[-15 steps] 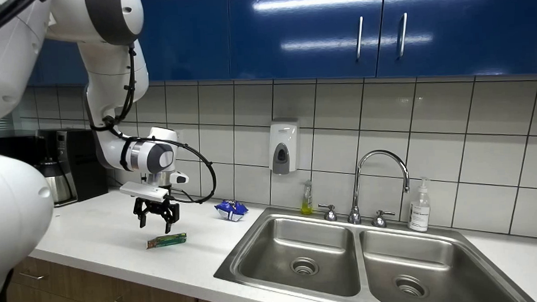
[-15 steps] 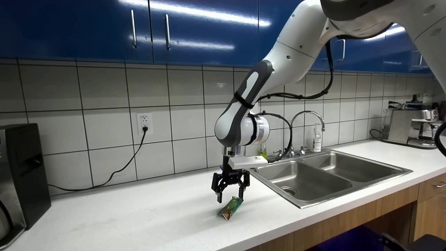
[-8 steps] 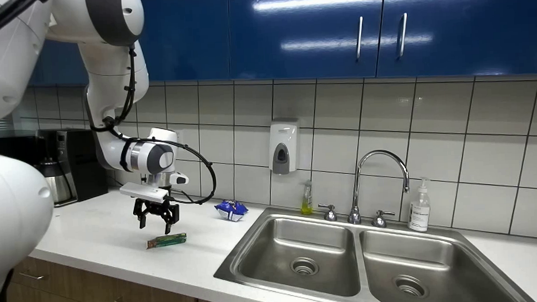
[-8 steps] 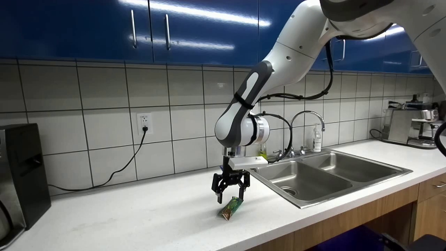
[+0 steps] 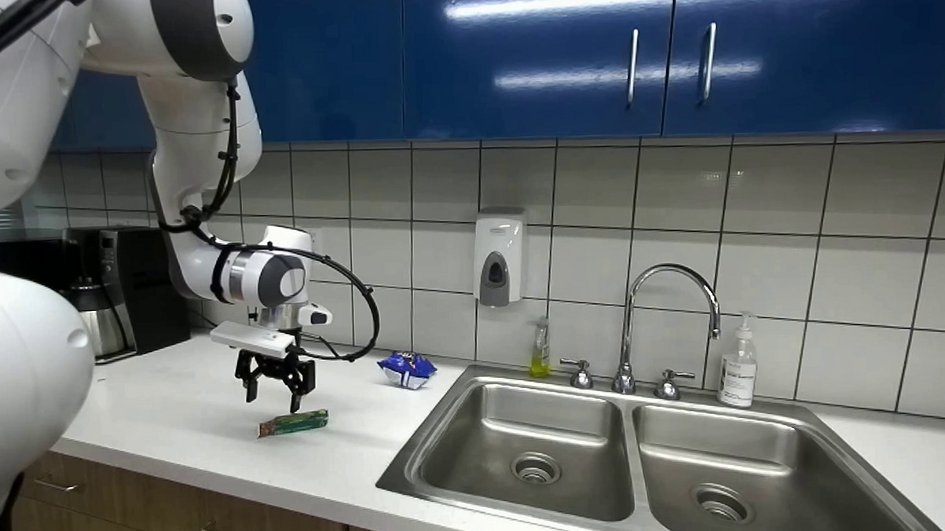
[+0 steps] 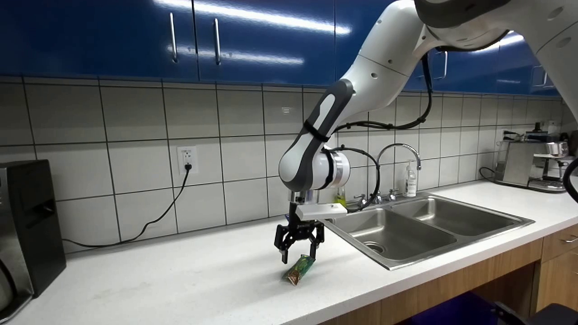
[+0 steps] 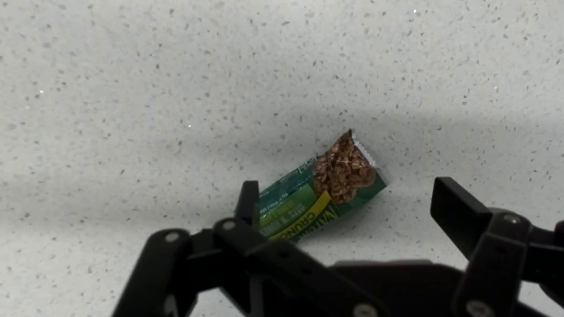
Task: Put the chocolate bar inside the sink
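Wrist view: hovering over the bar (image 7: 318, 192) with fingers (image 7: 248, 200) spread wide apart, gripping nothing. Finding the bar on the counter (image 5: 171, 410), outside the sink (image 5: 635, 456) and left of it in both exterior views. Hiding the bar's sink-side end behind the finger nearer the sink, with the farther finger beyond the opposite end; leaving any contact hard to tell.

Probably lining up for the pick; likely needing a shift of the gripper (image 5: 274, 401) toward the sink, plus a turn for straddling the bar's narrow width instead of squeezing lengthwise. Then calling for lowering, closing gently, checking the hold, and lifting well off the counter before moving over the sink.

Seeing two basins (image 5: 577, 443) in the sink, each with a drain (image 5: 535, 468) and no bar yet. Noting, along the back of the sink, a bottle (image 5: 540, 346) with yellow-green liquid (image 5: 539, 367) and a pump bottle (image 5: 738, 370) with hard-to-tell contents; left of the sink, a blue bag (image 5: 408, 369) with hidden contents.
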{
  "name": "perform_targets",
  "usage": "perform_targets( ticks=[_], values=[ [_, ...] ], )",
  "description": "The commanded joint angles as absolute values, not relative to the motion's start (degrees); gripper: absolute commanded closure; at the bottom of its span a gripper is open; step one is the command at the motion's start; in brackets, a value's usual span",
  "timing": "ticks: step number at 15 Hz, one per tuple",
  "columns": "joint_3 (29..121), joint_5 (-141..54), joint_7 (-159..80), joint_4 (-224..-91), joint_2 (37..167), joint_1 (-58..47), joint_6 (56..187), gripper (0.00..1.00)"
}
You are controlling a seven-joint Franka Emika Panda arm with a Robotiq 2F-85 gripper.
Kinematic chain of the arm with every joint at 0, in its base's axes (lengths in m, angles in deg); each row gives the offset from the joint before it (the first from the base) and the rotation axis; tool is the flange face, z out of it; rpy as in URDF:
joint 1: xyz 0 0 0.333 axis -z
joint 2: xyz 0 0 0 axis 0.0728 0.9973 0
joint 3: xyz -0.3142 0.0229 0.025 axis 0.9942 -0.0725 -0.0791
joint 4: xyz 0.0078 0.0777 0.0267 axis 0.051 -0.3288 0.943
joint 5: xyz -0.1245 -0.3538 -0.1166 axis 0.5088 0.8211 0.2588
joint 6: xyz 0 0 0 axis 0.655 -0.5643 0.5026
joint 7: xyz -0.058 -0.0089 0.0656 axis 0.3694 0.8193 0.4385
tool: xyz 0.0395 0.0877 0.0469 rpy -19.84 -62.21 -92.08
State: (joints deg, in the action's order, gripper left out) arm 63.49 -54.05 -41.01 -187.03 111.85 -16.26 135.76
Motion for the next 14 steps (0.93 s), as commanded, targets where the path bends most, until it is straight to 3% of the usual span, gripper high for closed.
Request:
perform_targets(
  ticks=[1,14],
  values=[
    [62.74,-54.63,-37.99,-188.36,110.77,-15.99,137.86,0.0],
    [69.68,-49.71,-15.66,-187.41,111.51,-23.25,136.83,0.0]
  ],
)
